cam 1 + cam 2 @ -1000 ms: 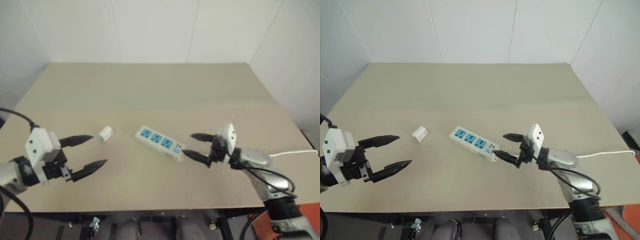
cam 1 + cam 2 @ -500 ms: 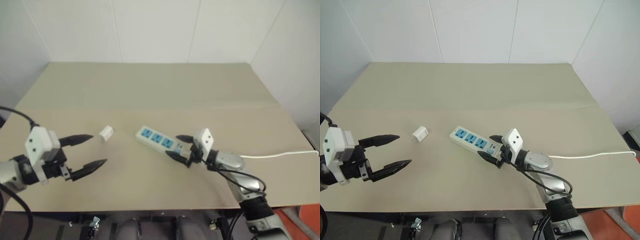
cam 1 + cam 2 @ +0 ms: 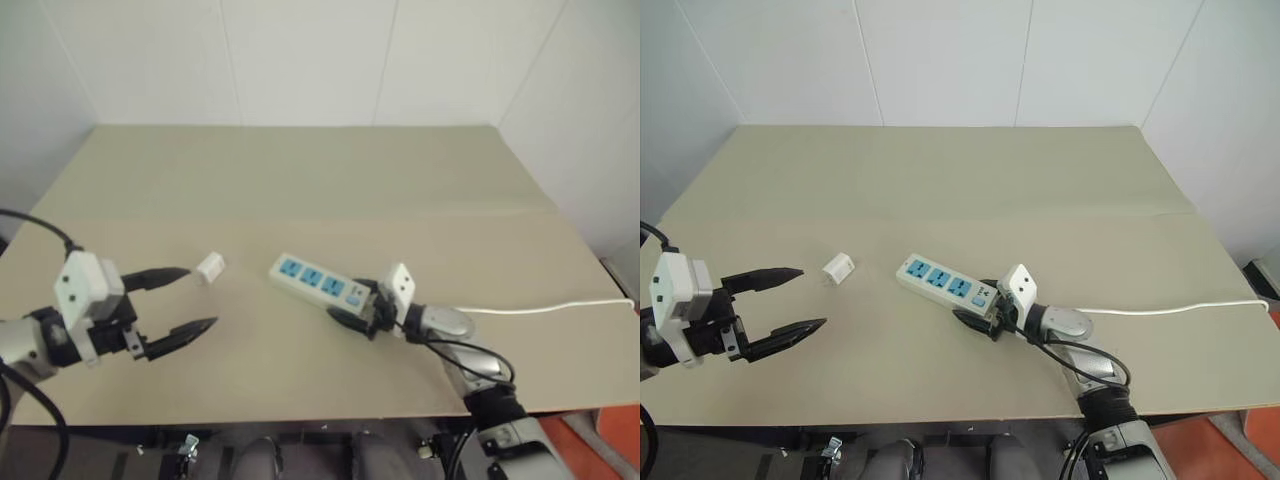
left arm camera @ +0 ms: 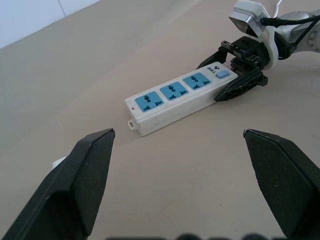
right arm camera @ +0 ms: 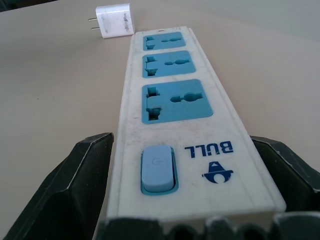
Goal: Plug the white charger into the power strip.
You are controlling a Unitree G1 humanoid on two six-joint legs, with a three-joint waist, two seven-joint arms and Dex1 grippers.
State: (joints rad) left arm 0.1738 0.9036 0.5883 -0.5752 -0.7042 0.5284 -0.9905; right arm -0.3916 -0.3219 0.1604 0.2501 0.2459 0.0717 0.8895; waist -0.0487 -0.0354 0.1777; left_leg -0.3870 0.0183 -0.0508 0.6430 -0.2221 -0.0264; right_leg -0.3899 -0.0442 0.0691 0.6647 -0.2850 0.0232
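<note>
Long white plastic power strip (image 3: 946, 288) with three blue socket faces lies mid-table on beige tabletop (image 3: 940, 180). Right gripper (image 3: 978, 308) spread wide, black fingers straddling strip's switch end, nothing clamped. Small white boxy charger (image 3: 837, 268) lies apart, left of strip. Left gripper (image 3: 780, 307) released, empty, near charger.
</note>
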